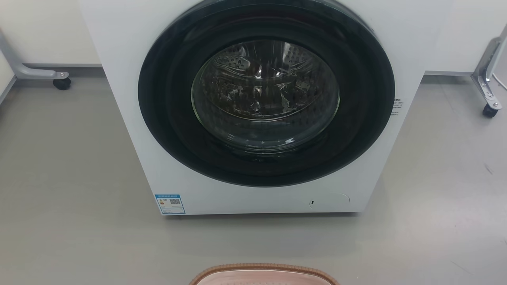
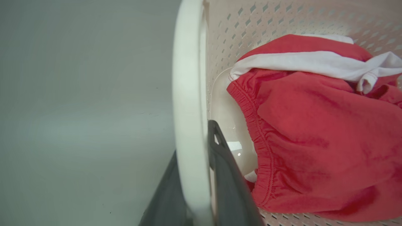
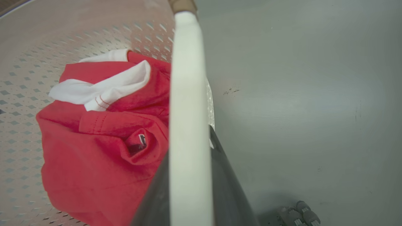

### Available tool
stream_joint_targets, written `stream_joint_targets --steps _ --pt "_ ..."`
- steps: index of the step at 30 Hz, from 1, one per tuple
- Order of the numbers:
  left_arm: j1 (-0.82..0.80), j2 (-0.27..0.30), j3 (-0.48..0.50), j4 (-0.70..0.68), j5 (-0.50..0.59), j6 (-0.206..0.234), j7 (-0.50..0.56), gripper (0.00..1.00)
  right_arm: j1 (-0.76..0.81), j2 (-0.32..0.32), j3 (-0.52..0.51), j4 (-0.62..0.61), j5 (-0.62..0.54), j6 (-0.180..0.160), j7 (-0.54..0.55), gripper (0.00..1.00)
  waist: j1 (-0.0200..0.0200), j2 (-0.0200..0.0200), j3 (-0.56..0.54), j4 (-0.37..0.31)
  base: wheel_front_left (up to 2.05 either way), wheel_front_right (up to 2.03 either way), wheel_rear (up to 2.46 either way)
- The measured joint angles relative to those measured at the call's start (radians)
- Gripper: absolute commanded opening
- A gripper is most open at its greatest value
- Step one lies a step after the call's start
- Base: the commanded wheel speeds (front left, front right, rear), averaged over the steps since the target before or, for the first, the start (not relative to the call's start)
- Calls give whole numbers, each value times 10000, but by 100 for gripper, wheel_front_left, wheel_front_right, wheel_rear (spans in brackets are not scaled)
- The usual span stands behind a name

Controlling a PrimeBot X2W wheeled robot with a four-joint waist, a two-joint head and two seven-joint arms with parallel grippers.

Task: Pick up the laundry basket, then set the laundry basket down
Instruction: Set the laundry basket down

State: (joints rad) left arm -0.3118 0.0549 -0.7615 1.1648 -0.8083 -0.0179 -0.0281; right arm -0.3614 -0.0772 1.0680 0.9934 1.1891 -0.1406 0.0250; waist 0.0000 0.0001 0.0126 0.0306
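- The laundry basket [image 1: 263, 273] sits at the bottom centre of the head view, where a curve of its brown woven-look rim and a strip of pink inside show.
- It lies on the near side of a white front-loading washer [image 1: 130, 79], with a stretch of grey floor [image 1: 71, 166] between them.
- The washer's dark round door [image 1: 266, 93] is closed, and the steel drum shows through its glass.
- A blue label [image 1: 170, 204] sits at the washer's lower left corner.
- Metal legs on castors stand at the far left [image 1: 61, 81] and far right [image 1: 489, 107].
- In the left wrist view the left gripper [image 2: 193, 138] is clamped on the basket's white left handle [image 2: 188, 78], with one dark finger on each side of the bar.
- In the right wrist view the right gripper [image 3: 189, 141] grips the white right handle [image 3: 188, 78] in the same way, one finger inside the basket and one outside.
- A crumpled red garment [image 2: 314, 131] with a white band lies on the basket's bottom, against its perforated wall [image 2: 251, 28].
- Whether the basket rests on the floor or hangs clear of it cannot be told.
- Small grey ribbed parts [image 3: 298, 215] show at the lower right of the right wrist view; what they are is unclear.
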Motion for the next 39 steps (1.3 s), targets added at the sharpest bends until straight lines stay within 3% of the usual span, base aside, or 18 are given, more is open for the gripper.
stream_joint_targets --steps 16,39 --pt "-893 -6 236 -54 -176 65 -267 0 -1345 21 -4 282 81 0 -261 0 0 0 928 -7 0 0 0" --pt "-3996 56 424 -355 38 320 -813 0 -5006 -65 -351 1035 -481 359 -1070 0 3 1 4050 119 0 0 0"
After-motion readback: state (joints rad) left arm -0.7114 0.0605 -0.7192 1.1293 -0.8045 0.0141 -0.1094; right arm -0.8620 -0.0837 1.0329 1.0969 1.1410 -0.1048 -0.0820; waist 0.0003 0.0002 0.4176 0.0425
